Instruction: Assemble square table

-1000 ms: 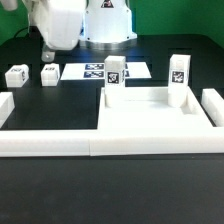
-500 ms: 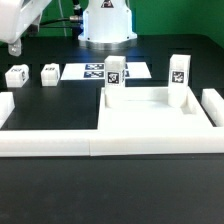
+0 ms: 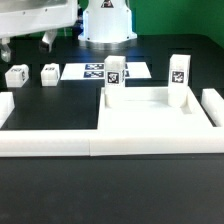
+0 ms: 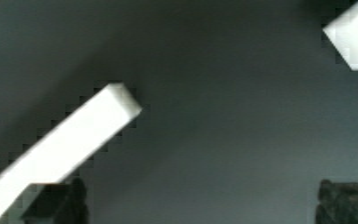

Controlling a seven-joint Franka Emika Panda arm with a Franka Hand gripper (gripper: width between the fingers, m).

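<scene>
The gripper [image 3: 25,46] is being cut off by the exterior view's left edge; in the wrist view its blurred fingertips [image 4: 55,203] and a white bar [image 4: 78,140] are being cropped.

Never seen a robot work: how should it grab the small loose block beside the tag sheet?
Likely from above, jaws across two opposite flat sides of the leg: a squarish block, free on the table, clear of the other loose leg.
</scene>
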